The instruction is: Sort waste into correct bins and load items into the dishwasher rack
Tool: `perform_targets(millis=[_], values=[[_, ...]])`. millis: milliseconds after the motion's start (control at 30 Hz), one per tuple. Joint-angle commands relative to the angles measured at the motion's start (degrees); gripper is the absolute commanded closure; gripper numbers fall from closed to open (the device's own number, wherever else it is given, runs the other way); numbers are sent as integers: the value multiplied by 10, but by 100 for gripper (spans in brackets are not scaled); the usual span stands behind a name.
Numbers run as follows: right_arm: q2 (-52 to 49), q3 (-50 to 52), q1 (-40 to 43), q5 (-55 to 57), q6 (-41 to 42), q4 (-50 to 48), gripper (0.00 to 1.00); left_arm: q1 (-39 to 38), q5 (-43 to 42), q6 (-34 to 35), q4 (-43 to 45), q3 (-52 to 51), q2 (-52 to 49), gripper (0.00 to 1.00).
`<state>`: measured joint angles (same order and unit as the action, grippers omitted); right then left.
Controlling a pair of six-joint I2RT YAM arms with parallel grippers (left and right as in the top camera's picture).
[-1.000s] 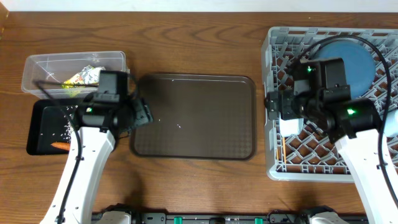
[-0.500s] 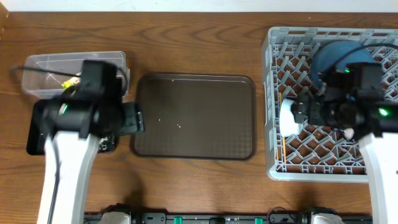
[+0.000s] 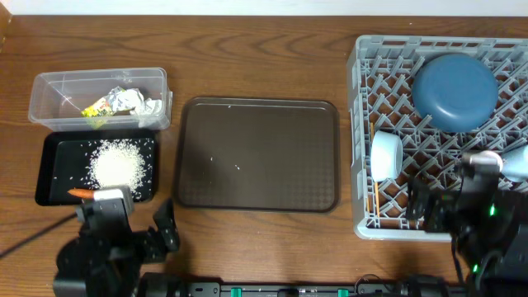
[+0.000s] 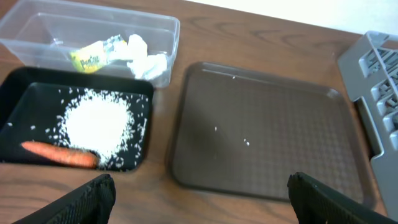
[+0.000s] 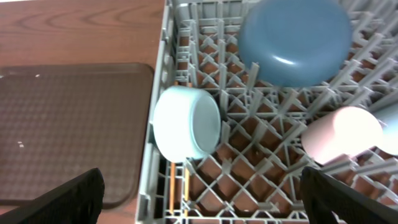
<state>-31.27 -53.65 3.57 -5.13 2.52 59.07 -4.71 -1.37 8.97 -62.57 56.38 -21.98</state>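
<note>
The clear tub (image 3: pixel 58 91) holds a yellow wrapper (image 3: pixel 103 105) and tissue wads (image 3: pixel 140 105). Just in front of it, the black tray (image 3: pixel 56 161) carries a rice heap (image 3: pixel 120 163) and a carrot (image 3: pixel 80 193). In the grey rack (image 3: pixel 356 140) lie the blue dish (image 3: pixel 454 91), the pale-blue bowl (image 3: pixel 386 154) on its side, chopsticks (image 5: pixel 177 186), a pink cup (image 5: pixel 342 134) and a light-blue cup (image 3: pixel 516 163). My left gripper (image 4: pixel 200 196) hangs open and empty above the table's near edge. My right gripper (image 5: pixel 200 196) is open over the rack's near side, also empty.
The brown serving tray (image 3: pixel 257 154) lies between the bins and the rack, with only a few rice grains (image 4: pixel 245 142) on it. My left arm (image 3: pixel 103 243) and right arm (image 3: pixel 483 227) are held high at the near edge.
Both arms have drawn back toward the near edge, the left away from the bins and the right off the rack's middle. The left jaws have spread wider.
</note>
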Motion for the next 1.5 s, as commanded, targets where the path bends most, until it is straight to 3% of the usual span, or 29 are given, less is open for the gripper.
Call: perform_targets(millis=[0,233,800,933,1100,1333,1467], values=[[43,25,1,21,-5,9,1,2,1,1,5,-25,33,8],[63,28,1,21,-4,96,1,2,2,1,-15,-26,38,7],[66,29,-1,24,-5,89,1,2,1,1,-16,-26,38,6],[89,52,-33,23,-7,6,1,2,2,1,-16,-26,38,5],[174,153,-84,23,-16,-152,1,2,2,1,-16,-26,38,5],[292,328,-90,19,-15,-363,1,2,2,1,-16,-26,38,5],[309,397,-84,19,-19,-455,1,2,1,1,-16,-26,38,5]])
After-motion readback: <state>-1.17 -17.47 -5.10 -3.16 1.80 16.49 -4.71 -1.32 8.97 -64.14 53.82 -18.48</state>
